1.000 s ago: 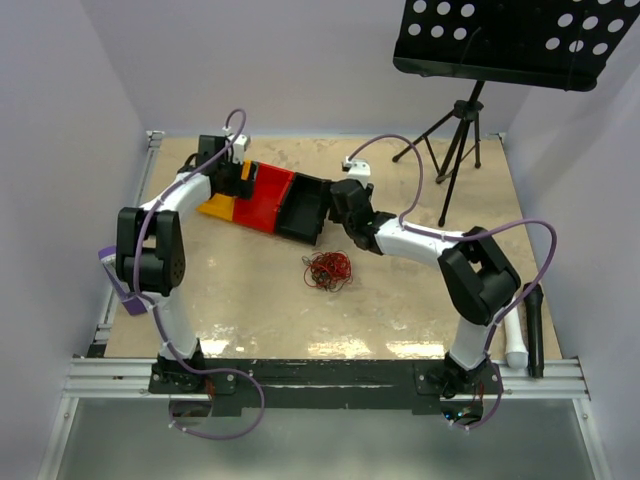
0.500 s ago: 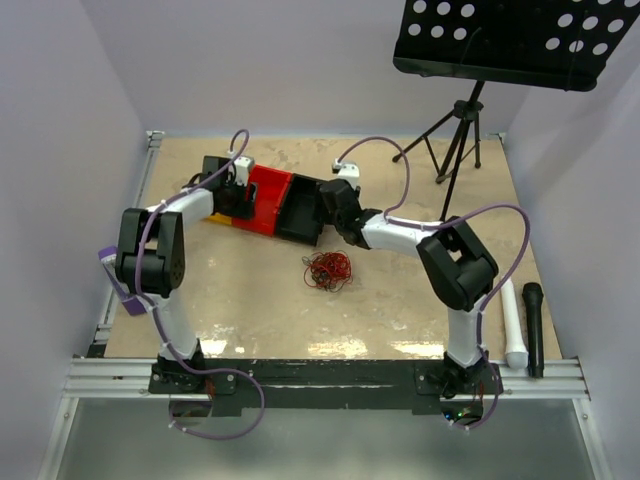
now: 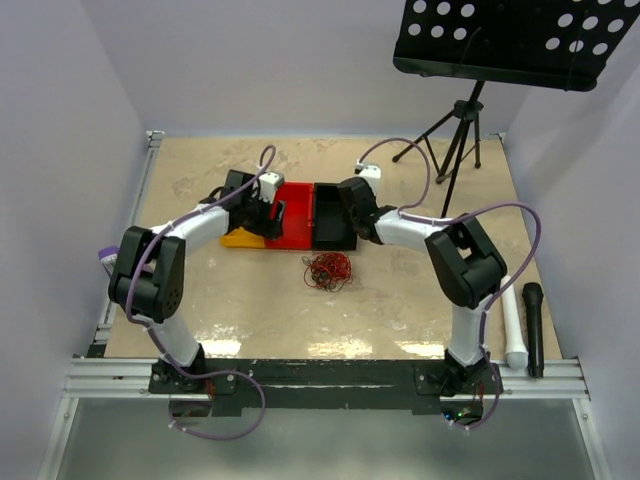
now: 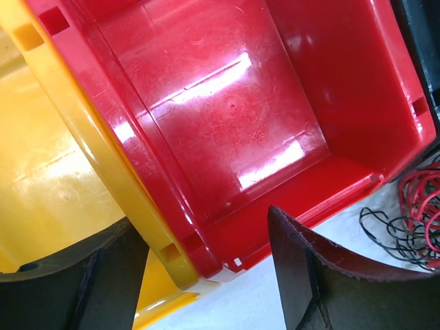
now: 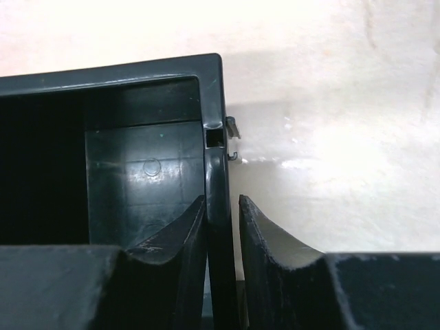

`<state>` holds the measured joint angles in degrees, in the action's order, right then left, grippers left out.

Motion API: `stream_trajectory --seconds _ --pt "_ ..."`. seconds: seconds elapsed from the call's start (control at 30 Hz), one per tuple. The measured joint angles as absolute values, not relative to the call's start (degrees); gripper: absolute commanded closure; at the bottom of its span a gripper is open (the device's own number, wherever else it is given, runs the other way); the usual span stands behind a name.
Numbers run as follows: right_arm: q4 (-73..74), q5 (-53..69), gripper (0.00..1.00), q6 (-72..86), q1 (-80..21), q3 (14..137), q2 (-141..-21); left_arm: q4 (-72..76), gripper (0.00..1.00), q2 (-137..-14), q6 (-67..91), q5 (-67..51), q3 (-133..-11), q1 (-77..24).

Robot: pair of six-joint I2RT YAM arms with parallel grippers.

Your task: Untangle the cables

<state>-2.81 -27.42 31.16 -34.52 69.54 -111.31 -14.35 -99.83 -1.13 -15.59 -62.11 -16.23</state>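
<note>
Far left first: the yellow bin [image 3: 236, 238] is seen lying on the tabletop [image 3: 400, 310], with its right side touching the red bin [image 3: 298, 205]. The left pincer [image 3: 272, 212] is lowered right over that join. In the wrist view its jaws are held wide apart. One finger [image 4: 62, 282] is placed on the yellow side and the other [image 4: 330, 275] just off the red bin's near corner. The yellow rim and the red corner are straddled, but neither is squeezed, so the pincer is open and nothing is gripped.

Moving right, the cables [image 3: 328, 270] are found in one tangled heap of red and dark wires. The heap lies on the bare tabletop, near of the red and black bins and apart from both. Its edge is caught at the right of the left wrist view, just past the red corner. It is touched by neither pincer.

Next, the black bin [image 3: 335, 228] is set flush against the red one's right side. Its right wall is straddled by the right pincer [image 5: 221, 201], with one finger [image 5: 182, 254] placed inside the bin and the other [image 5: 275, 254] outside, but that wall is not yet gripped.

Further right, a music stand [image 3: 510, 40] is posted at the far corner. A white tube [image 3: 514, 335] and a microphone [image 3: 534, 320] are laid along the right edge.
</note>
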Motion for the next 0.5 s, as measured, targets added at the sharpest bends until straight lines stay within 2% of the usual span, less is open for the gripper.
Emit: stream_trajectory --seconds 0.27,0.5 --pt "-1.3 -29.4 0.78 31.2 -34.6 63.1 -106.3 -13.0 0.27 -99.0 -2.7 -16.9 -60.0 -19.6" --pt "-0.9 -29.4 0.72 33.3 -34.6 54.4 -99.0 -15.6 0.25 -96.9 -4.1 -16.4 -58.8 -24.2"
